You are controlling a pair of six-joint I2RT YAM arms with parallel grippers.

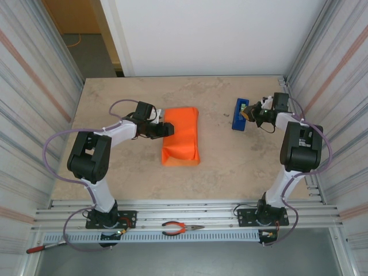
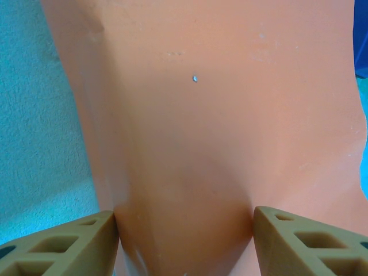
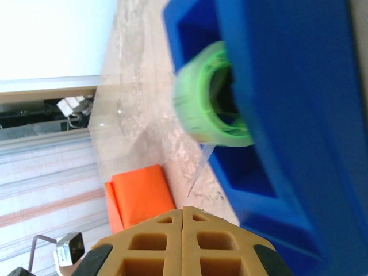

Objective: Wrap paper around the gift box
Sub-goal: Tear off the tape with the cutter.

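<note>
While the paper (image 1: pixel 181 136) lies folded into a bundle mid-table — gift box hidden under it — the left gripper (image 1: pixel 167 129) is at the bundle's left edge, fingers (image 2: pixel 86 241) partly open. Over by the blue tape dispenser (image 1: pixel 239 115) the right gripper (image 1: pixel 248 113) is clenched tight, with a clear strip (image 3: pixel 201 164) from the green roll (image 3: pixel 201 98) reaching its tips.

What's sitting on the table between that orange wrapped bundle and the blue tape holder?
Nothing: the top view shows bare table between the orange paper and the blue tape dispenser.
</note>
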